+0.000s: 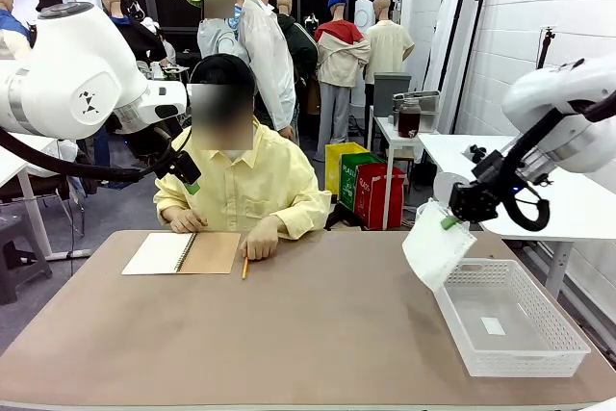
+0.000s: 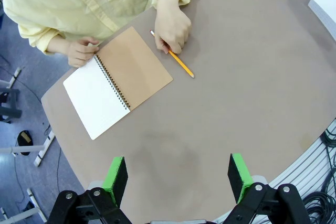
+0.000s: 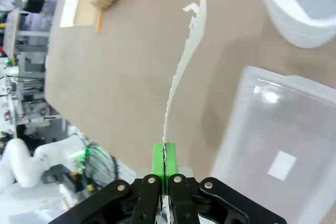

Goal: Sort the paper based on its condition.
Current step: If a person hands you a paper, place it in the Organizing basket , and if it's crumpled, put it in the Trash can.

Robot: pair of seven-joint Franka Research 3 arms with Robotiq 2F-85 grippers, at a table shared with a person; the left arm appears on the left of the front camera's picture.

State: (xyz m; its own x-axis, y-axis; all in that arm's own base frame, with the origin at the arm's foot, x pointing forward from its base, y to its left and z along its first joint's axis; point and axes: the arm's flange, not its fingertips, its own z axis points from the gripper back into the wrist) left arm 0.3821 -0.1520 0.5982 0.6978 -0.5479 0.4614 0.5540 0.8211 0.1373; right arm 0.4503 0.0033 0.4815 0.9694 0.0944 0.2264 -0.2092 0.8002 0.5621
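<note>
Brown table, white basket at its right end. The ragged-edged paper dangles by the basket's far-left corner, pinched tight in the right gripper. I'd carry it fully over the basket before releasing, it's floppy. The left gripper hovers with fingers wide, empty.

The brown tabletop lay bare in the middle. At far left, a tan-covered spiral notebook, yellow pencil and person's hand blocked passage; at right stood a white mesh plastic basket, a white paper sheet hanging above its rim.
</note>
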